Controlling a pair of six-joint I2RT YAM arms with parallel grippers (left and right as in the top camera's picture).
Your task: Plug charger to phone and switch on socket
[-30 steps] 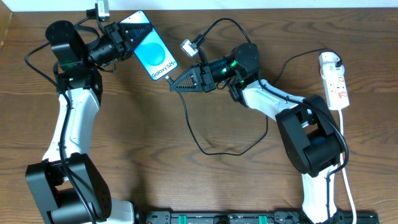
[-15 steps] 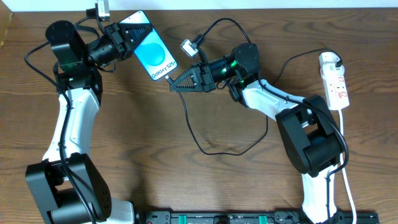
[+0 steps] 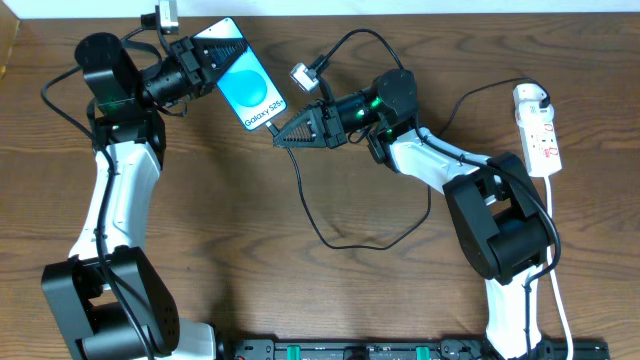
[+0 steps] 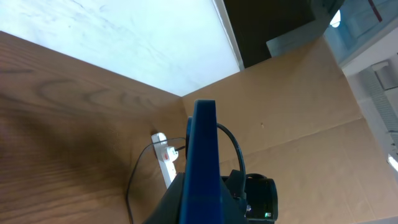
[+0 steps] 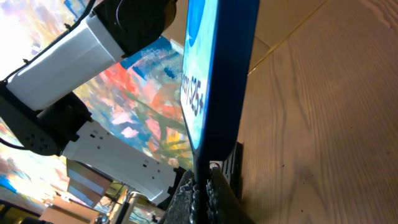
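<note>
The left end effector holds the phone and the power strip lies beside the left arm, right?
No. The left end effector holds the phone, but the power strip lies beside the right arm, as the overhead view shows.

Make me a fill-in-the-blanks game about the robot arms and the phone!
The left gripper holds the phone, whose screen is bright ____.
The right gripper pinches the charger, whose cable is ____.
The socket has a ____ body.
Missing words: blue, black, white.
</note>
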